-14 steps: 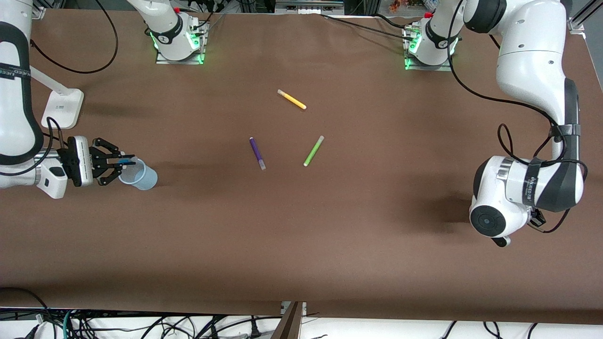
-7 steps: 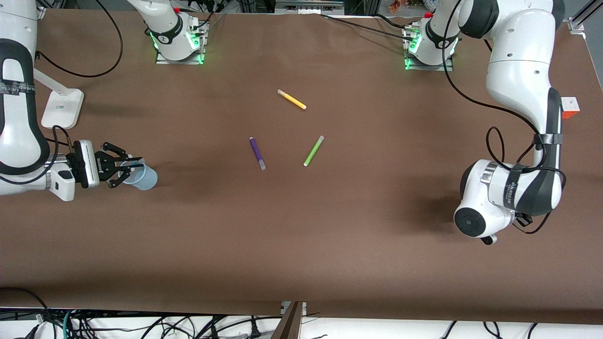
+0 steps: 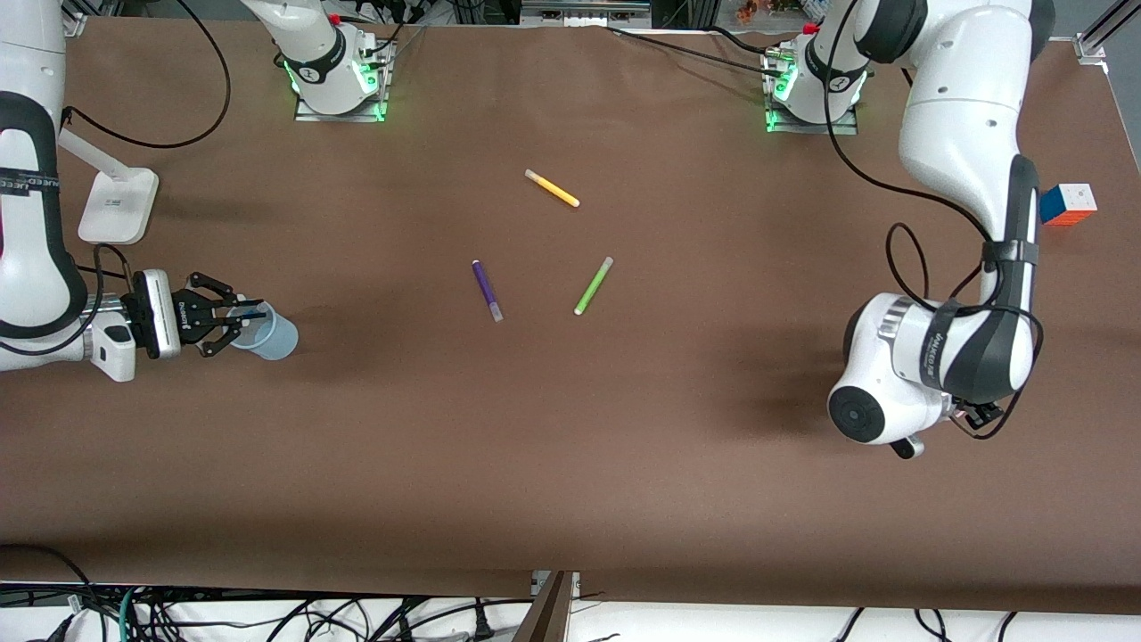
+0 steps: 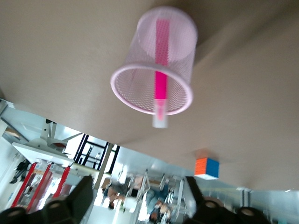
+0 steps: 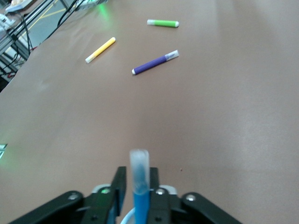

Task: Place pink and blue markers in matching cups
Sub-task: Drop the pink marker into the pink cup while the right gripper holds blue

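My right gripper (image 3: 252,314) is over the light blue cup (image 3: 274,335), which stands near the right arm's end of the table. It is shut on the blue marker (image 5: 139,189), held upright with its greyish cap up and its lower end at the cup's rim (image 5: 127,217). My left gripper (image 4: 138,189) is open and empty. It is apart from the pale pink cup (image 4: 140,60), which holds the pink marker (image 4: 160,84) with its cap sticking out past the rim. In the front view the left arm hides the pink cup.
A yellow marker (image 3: 552,188), a dark purple marker (image 3: 487,290) and a lime green marker (image 3: 593,285) lie mid-table. A colour cube (image 3: 1067,203) sits near the left arm's end. A white block (image 3: 116,207) sits near the right arm's end.
My right gripper has come down a little over the blue cup with the blue marker. My left arm has swung toward the table's middle, uncovering the colour cube.
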Robot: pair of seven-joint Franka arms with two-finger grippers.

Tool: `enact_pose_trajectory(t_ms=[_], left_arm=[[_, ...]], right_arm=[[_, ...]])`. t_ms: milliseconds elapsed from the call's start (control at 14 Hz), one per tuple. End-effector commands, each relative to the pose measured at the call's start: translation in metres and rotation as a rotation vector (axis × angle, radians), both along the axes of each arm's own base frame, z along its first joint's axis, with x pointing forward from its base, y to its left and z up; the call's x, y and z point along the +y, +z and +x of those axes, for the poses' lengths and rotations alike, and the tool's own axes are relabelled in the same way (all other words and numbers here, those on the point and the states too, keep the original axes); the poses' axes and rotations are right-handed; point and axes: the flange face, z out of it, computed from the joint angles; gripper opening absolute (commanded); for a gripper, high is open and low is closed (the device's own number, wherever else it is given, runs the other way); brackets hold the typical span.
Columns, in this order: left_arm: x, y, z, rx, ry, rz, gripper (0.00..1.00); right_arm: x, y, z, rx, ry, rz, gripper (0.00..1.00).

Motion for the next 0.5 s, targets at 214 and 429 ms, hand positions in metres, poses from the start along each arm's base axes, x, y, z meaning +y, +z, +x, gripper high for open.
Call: enact_pose_trajectory(t_ms=[214, 429], left_arm=[[-0.03, 0.167, -0.031, -0.325, 0.383, -0.377, 1.0], [-0.021, 0.228, -0.052, -0.437, 0.63, -0.565, 1.0]], right_arm=[[-0.006, 0.032, 0.016, 0.079, -0.191, -0.014, 1.0], [-0.005, 0.07, 0.031, 0.189, -0.329, -0.152, 1.0]])
